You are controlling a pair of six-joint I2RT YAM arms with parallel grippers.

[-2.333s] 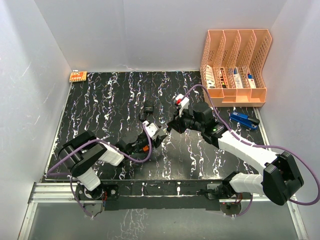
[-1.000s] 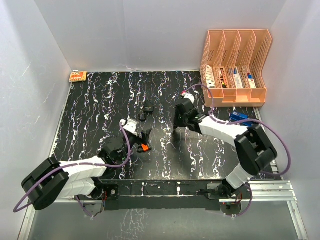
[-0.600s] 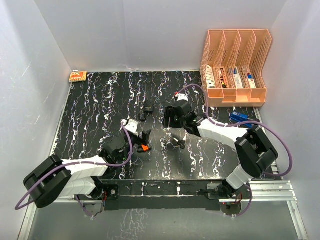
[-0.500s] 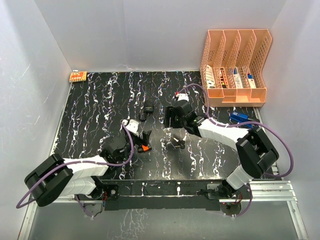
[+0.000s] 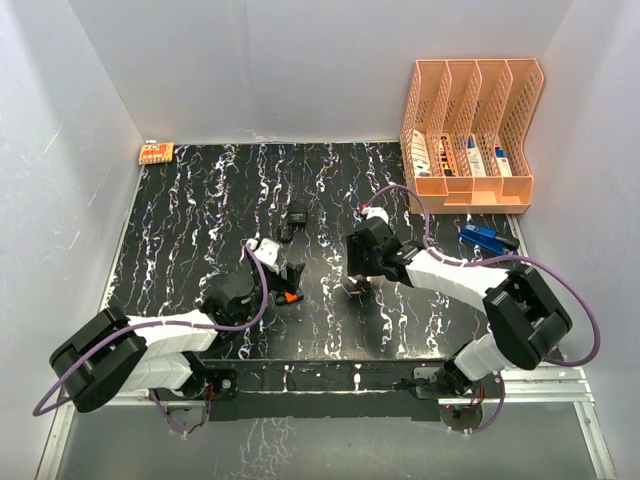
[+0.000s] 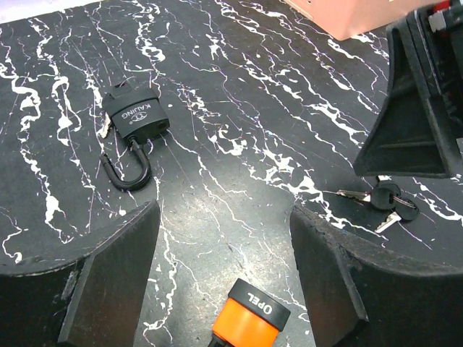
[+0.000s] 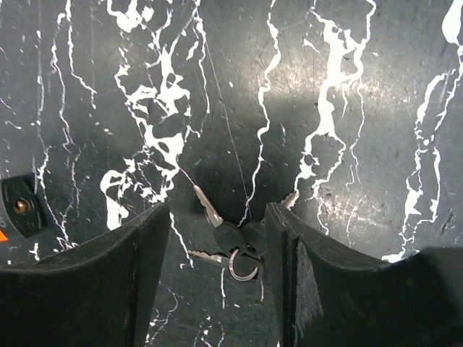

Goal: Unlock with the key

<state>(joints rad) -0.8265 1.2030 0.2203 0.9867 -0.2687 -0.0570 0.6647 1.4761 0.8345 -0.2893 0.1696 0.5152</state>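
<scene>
**Both grippers spread over a black marbled table, keys apart from the padlock**

The scene is enclosed by plain white walls (image 5: 250,70) on three sides. A black table (image 5: 200,200) veined with white is laid beneath the padlock (image 5: 293,220), and light is reflected off its glossy face in the right wrist view. A peach file organizer (image 5: 470,130) is stood far to the right of the padlock, against the back wall. A blue tool (image 5: 485,238) is seen well to the padlock's right, just in front of the organizer. A small orange board (image 5: 156,153) is placed far to the padlock's left, at the back corner.

The left gripper (image 5: 285,275) is held near the padlock, on its near side, with the fingers (image 6: 116,275) spread wide and nothing clasped. The right gripper (image 5: 352,275) is lowered to the padlock's near right, its fingers (image 7: 94,282) also spread, one on either side of the keys (image 7: 231,242).

The padlock is laid flat, its shackle turned toward the left gripper. An orange and black fob (image 6: 249,318) marked OPEL is found on the padlock's near side, between the left fingers but untouched. The keys, on a ring, are laid on the table, well apart from the padlock.
</scene>
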